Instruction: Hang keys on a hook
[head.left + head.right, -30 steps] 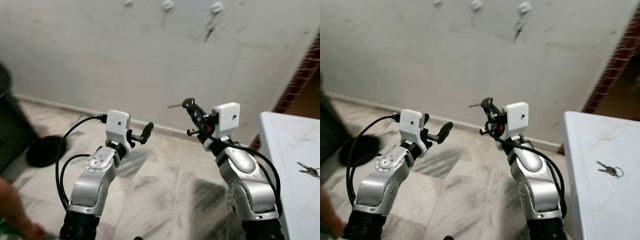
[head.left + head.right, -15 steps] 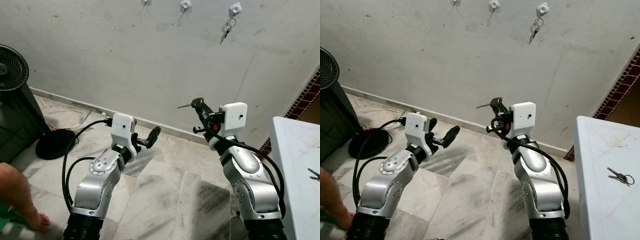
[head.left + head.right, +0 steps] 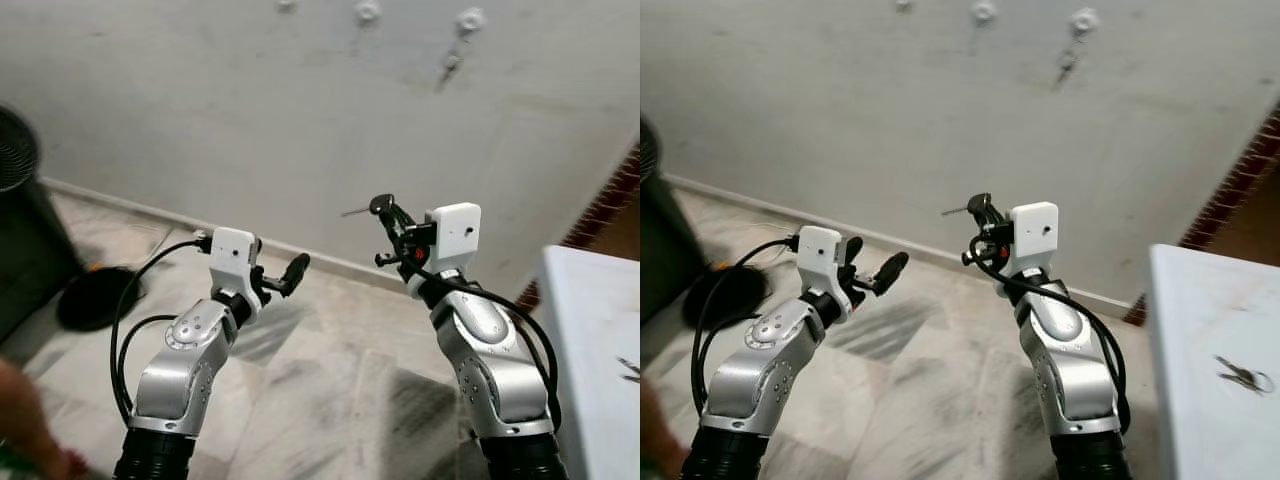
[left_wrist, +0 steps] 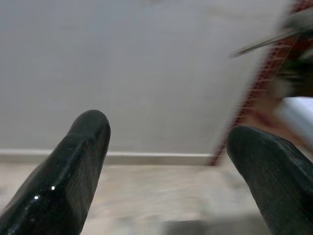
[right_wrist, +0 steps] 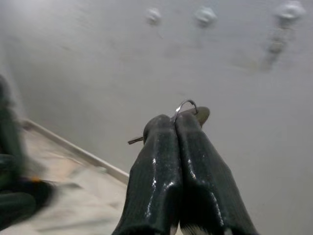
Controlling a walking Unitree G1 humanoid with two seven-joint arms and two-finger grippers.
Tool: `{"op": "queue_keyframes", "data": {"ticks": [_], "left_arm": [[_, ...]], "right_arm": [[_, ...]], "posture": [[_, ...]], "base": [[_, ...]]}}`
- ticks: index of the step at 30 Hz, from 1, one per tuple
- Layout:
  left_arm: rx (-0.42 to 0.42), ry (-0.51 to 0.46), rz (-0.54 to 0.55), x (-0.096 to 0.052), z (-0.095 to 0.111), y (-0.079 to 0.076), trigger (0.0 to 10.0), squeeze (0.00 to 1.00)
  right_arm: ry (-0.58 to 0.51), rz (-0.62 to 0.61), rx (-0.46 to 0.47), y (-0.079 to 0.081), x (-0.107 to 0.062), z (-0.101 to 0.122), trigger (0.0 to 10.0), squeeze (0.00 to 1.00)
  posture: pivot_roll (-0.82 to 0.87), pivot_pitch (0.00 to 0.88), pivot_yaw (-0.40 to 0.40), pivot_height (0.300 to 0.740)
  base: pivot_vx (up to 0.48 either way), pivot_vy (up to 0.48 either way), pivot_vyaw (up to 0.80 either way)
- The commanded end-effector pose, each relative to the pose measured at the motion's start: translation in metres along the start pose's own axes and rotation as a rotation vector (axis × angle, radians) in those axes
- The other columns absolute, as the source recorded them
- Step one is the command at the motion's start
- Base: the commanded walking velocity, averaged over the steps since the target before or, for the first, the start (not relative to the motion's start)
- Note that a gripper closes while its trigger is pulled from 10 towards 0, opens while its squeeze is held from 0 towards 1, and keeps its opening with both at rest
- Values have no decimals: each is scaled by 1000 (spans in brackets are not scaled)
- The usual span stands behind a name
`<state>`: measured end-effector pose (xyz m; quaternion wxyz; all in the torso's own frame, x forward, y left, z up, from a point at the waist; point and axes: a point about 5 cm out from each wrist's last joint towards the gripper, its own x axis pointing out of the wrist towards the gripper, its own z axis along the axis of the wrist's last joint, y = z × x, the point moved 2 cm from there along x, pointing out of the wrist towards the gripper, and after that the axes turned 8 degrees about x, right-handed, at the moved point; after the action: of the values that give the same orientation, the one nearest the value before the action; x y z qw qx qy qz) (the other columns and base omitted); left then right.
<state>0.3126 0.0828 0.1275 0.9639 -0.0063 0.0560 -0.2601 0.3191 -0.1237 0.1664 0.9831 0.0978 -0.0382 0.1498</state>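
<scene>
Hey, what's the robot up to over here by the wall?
It is carrying keys toward the wall hooks. The right gripper is shut on the keys, held up in front of the wall, with the three hooks higher up. One hook already has another set hanging from it. The left gripper is open and holds nothing. More keys lie on the white table to the right.
</scene>
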Motion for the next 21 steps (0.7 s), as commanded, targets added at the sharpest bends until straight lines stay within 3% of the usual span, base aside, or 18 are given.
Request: {"op": "queue_keyframes", "data": {"ticks": [1, 21], "left_arm": [[27, -5, 27, -4, 5, 10, 10000, 0], [23, 0, 27, -4, 5, 10, 10000, 0]], "right_arm": [[-47, 7, 13, 7, 5, 8, 10000, 0], [-33, -6, 3, 4, 7, 5, 10000, 0]], "posture": [[119, 0, -27, 740], [119, 0, -26, 740]], "base": [[379, 0, 0], [387, 0, 0]]}}
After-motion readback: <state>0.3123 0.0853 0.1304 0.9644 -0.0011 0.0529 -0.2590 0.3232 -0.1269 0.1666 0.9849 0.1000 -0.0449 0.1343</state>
